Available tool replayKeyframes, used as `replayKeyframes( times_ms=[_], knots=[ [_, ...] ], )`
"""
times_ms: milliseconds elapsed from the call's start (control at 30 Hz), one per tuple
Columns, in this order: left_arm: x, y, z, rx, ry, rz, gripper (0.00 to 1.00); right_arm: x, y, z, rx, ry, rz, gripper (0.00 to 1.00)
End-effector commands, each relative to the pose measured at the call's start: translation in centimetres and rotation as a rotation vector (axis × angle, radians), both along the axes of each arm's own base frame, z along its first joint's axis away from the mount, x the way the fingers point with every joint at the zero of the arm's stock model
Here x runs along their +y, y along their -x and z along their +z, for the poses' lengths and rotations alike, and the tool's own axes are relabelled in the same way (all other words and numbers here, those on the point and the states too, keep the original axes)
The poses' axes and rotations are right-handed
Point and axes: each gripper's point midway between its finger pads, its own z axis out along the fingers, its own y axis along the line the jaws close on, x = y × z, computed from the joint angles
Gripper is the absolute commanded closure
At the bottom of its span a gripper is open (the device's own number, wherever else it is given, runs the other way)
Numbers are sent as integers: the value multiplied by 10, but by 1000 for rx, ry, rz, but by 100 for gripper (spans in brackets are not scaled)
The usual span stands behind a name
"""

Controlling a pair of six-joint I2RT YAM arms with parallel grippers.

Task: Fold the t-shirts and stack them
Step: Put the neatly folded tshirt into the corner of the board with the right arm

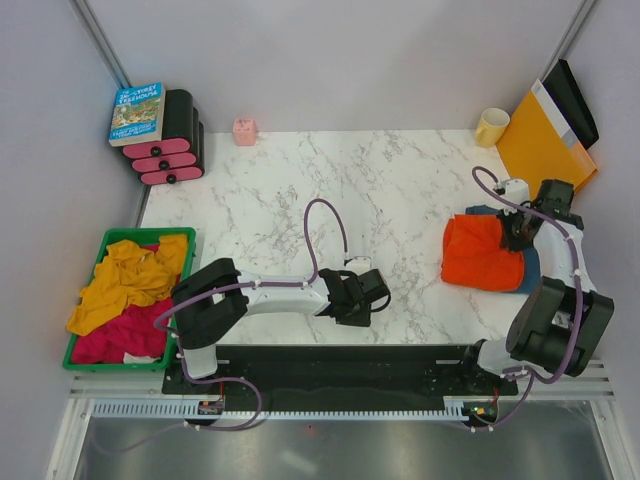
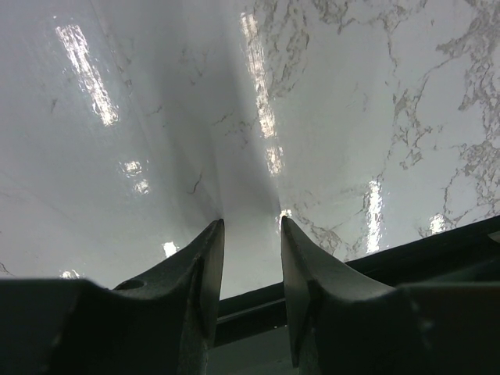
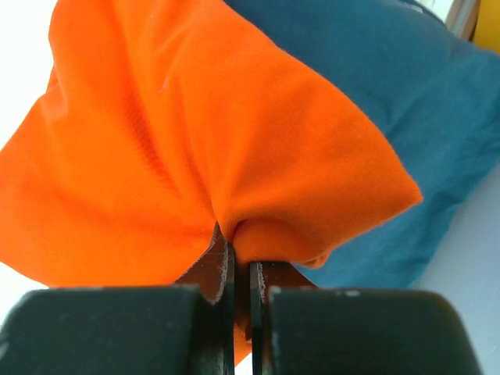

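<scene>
Right gripper is pinched tight on a fold of the orange-red t-shirt, with cloth bunched up at the fingertips. That shirt lies on top of the denim-blue t-shirt. Blue shows past its far and right edges, and both sit at the right side of the marble table. Left gripper has its jaws parted with nothing between them (just bare marble below), low near the front edge and well apart from the shirts. Orange-yellow envelope leans behind the stack, with a yellow mug beside it. Green bin of yellow and pink cloth is at far left.
</scene>
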Motion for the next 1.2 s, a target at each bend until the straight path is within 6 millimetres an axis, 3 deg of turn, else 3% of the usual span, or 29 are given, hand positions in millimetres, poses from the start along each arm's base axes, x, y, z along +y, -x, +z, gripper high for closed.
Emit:
replayKeyframes(
  times_ms=[0,400,533,667,867,1167],
  knots=[
    [-9,-2,4,-18,15,0,58,-33,-21,30,-99,94,-12,100],
    [-19,-4,4,-15,22,-7,58,-32,-33,90,-202,107,39,100],
    [-17,-4,2,-12,19,-5,58,-32,-34,99,-208,117,51,100],
    [-15,-2,0,-8,12,-4,58,-39,-31,90,-175,141,43,100],
    [-12,1,-2,0,8,-4,58,-50,-21,60,-120,136,10,100],
    [-12,6,-8,14,-1,-13,58,-85,-12,24,-49,156,-80,100]
  ],
)
